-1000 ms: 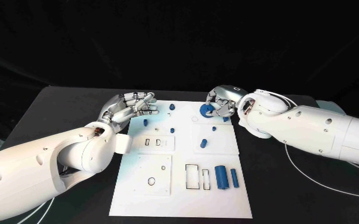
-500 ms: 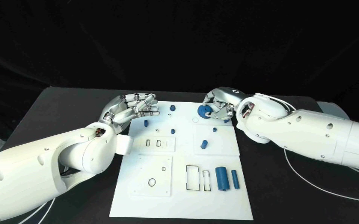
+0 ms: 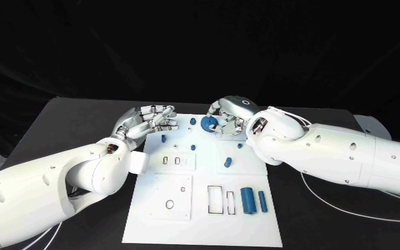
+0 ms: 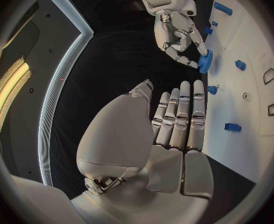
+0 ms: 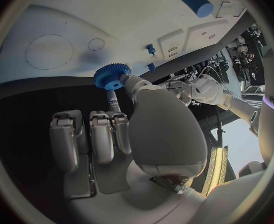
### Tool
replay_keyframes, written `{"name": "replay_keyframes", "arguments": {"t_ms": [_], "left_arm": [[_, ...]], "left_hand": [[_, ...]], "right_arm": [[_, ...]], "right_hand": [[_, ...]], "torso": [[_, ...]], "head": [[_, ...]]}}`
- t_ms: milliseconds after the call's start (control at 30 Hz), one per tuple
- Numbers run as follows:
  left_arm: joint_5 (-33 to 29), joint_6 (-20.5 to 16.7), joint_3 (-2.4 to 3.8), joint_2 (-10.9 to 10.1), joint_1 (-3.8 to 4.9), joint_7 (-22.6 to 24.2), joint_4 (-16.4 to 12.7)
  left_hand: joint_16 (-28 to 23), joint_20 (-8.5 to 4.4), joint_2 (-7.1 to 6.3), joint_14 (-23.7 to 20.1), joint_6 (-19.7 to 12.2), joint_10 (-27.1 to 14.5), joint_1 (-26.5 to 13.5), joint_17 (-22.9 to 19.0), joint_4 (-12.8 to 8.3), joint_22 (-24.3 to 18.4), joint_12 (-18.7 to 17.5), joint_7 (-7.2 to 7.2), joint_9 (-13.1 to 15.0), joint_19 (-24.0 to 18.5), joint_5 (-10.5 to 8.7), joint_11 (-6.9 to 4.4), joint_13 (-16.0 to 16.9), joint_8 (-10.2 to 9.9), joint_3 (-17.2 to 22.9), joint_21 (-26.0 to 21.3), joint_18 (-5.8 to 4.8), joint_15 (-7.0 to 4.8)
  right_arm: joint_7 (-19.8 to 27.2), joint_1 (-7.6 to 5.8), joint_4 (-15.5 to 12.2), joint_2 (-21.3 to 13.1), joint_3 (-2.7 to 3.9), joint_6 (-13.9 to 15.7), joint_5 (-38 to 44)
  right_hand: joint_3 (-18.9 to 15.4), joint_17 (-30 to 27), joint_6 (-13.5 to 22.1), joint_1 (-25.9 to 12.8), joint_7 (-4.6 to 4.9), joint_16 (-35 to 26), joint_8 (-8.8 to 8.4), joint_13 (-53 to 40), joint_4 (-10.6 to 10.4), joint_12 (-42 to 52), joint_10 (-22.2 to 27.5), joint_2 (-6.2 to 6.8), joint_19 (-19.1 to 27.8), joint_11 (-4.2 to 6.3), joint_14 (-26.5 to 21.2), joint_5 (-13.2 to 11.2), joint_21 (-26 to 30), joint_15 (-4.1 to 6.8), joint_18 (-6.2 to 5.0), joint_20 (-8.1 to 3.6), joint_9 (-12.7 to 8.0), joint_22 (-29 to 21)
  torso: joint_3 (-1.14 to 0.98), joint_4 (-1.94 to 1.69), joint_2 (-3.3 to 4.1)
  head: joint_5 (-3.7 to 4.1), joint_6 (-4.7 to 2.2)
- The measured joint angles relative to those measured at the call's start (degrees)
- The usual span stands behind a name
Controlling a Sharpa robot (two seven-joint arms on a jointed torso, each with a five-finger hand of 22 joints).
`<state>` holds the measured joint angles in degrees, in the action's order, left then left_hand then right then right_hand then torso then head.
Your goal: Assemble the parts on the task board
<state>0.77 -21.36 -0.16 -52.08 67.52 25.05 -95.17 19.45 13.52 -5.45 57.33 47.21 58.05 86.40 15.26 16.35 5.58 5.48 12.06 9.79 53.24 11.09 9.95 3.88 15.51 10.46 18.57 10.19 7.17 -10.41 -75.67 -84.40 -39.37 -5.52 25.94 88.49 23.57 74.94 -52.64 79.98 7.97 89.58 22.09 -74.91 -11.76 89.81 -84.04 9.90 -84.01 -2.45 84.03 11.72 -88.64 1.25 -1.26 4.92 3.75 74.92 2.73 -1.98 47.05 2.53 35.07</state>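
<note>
At far edge of flat white task board (image 3: 200, 215) — right hand (image 3: 226, 114) pinches toothed blue gear (image 3: 209, 124); left hand (image 3: 148, 120) released.

The right hand (image 3: 226, 114) covers part of the blue gear (image 3: 209, 124) and the task board (image 3: 200, 215) corner beneath it; the left hand (image 3: 150, 120) overlaps the board's far left edge; small board markings stay unreadable

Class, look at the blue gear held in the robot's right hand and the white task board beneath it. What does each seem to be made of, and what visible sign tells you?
Blue gear: probably moulded or printed plastic, matt; uniform colour, crisp teeth, no metallic glint.
Task board: likely white plastic, smooth and matt; even surface with cut recesses, though painted metal cannot be ruled out.
</note>
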Motion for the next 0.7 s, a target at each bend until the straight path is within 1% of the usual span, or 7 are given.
{"name": "replay_keyframes", "arguments": {"t_ms": [33,67,100,133,300,533,700], "left_arm": [[0.0,0.0,0.0,0.0,0.0,0.0,0.0],[0.0,0.1,0.0,-0.1,0.0,0.0,0.0],[0.0,0.1,0.0,-0.1,0.0,0.0,0.0],[0.0,0.1,0.0,-0.1,0.0,0.0,0.0],[0.0,0.1,0.0,-0.2,0.0,0.1,0.3],[0.0,0.1,0.01,-0.1,0.0,0.1,0.4],[0.0,0.1,0.01,-0.1,0.0,0.1,0.4]], "left_hand": [[0.0,0.0,0.0,0.0,0.0,0.0,0.0,0.0,0.0,0.0,0.0,0.0,0.0,0.0,0.0,0.0,0.0,0.0,0.0,0.0,0.0,0.0],[0.0,0.0,0.0,0.0,0.0,0.0,0.0,0.0,0.0,0.0,0.0,0.0,0.0,0.0,0.0,0.0,0.0,0.0,0.0,0.0,0.0,0.0],[0.0,0.0,0.0,0.0,0.0,0.0,0.0,0.0,0.0,0.0,0.0,0.0,0.0,0.0,0.0,0.0,0.0,0.0,0.0,0.0,0.0,0.0],[0.0,0.0,0.0,0.0,0.0,0.0,0.0,0.0,0.0,0.0,0.0,0.0,0.0,0.0,0.0,0.0,0.0,0.0,0.0,0.0,0.0,0.0],[0.0,0.0,0.0,0.0,0.0,0.0,0.0,0.0,0.0,0.0,-0.2,0.0,0.0,0.0,0.0,0.0,0.0,0.0,0.0,0.0,0.0,0.0],[0.0,0.0,0.0,0.0,0.0,0.0,0.0,0.1,0.0,0.0,-0.2,0.0,0.0,0.0,0.0,0.0,0.0,0.0,0.0,0.0,0.0,0.0],[0.0,0.0,0.0,0.0,0.0,0.0,0.0,0.1,0.0,0.0,-0.2,0.0,0.0,0.0,0.0,0.0,0.0,0.0,0.0,0.0,0.0,0.0]], "right_arm": [[-0.1,0.0,0.0,0.1,0.0,0.1,0.2],[-0.3,0.0,0.0,0.2,0.01,0.2,0.3],[-0.5,0.0,0.0,0.4,0.01,0.3,0.4],[-0.6,0.0,0.0,0.6,0.01,0.3,0.5],[-0.9,0.05,0.2,2.3,-0.04,0.6,0.9],[-1.3,0.5,1.9,5.3,-0.2,0.7,1.5],[-1.7,0.76,2.5,5.3,-0.24,0.7,1.8]], "right_hand": [[0.2,0.0,-1.2,0.0,-0.74,0.0,0.39,0.0,-0.1,0.0,0.0,-0.11,0.0,0.0,0.0,0.1,0.0,0.0,0.0,0.0,4.8,0.0],[0.5,0.0,-1.6,-0.6,-0.98,0.0,0.44,0.0,-0.3,0.0,0.0,-0.64,0.0,0.0,0.0,0.2,0.0,0.0,0.0,0.0,14.6,0.0],[0.4,0.0,-1.3,-0.6,-0.97,0.0,0.22,0.0,-0.2,0.0,0.0,-0.62,0.0,0.0,0.0,0.2,0.0,0.0,0.0,0.0,16.9,0.0],[0.3,0.0,-1.2,-0.6,-1.01,0.0,0.18,0.0,-0.1,0.0,0.0,-0.62,0.0,0.0,0.0,0.2,0.0,0.0,-0.01,0.0,17.8,0.0],[0.5,0.0,-1.2,-0.4,-1.01,0.0,0.18,0.0,0.0,0.0,0.0,-0.41,0.0,0.0,0.0,0.2,-0.2,0.0,0.0,0.0,18.4,0.0],[0.5,0.0,-1.2,-0.3,-1.01,0.0,0.18,0.0,0.0,0.0,0.0,-0.37,0.0,0.0,0.0,0.2,-0.2,0.0,0.0,0.0,18.4,0.0],[0.6,0.0,-1.2,-0.6,-1.01,0.0,0.15,0.0,0.2,0.0,0.0,-0.07,0.0,0.0,0.0,0.1,-0.2,-0.01,0.0,0.0,18.4,0.0]], "torso": [[0.02,0.0,0.0],[0.03,0.01,0.0],[0.03,0.03,0.0],[0.02,0.03,0.01],[0.01,0.1,0.03],[-0.03,-0.08,0.05],[-0.03,-0.12,0.05]], "head": [[-0.07,-0.04],[-0.13,-0.04],[-0.18,-0.05],[-0.2,-0.05],[-0.25,-0.01],[-0.25,0.0],[-0.16,0.03]]}}
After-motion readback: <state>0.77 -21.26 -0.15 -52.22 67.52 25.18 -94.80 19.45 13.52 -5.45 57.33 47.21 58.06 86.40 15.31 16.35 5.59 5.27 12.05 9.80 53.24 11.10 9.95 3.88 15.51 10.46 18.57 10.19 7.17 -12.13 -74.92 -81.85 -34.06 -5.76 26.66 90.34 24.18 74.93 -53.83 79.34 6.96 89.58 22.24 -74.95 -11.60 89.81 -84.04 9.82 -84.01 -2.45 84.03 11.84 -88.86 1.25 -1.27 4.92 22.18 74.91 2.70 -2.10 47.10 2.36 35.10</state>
